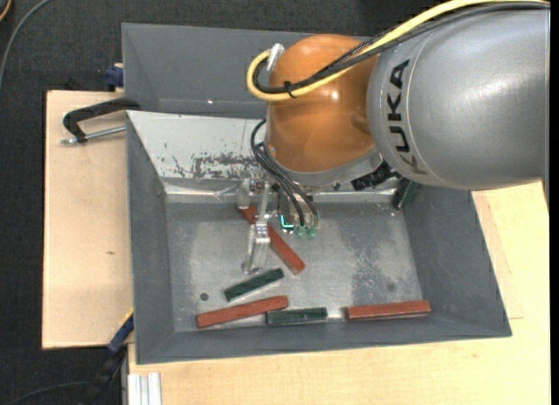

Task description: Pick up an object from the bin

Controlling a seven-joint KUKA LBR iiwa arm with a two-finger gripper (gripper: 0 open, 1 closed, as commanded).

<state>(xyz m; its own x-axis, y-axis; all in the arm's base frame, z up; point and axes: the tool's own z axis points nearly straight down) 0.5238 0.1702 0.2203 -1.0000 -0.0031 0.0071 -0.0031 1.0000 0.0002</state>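
left red bar [242,312] | dark green bar [297,315] | right red bar [388,310]

We see a grey bin [376,259] with five flat sticks on its floor. Along the near wall lie a long red stick [241,312], a short green stick [297,316] and a right red stick [388,311]. Just above them is a tilted green stick [253,284]. A tilted red stick [288,255] lies near the middle.

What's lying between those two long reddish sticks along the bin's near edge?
In the camera view, a dark green stick lies between the left reddish stick and the right reddish stick.
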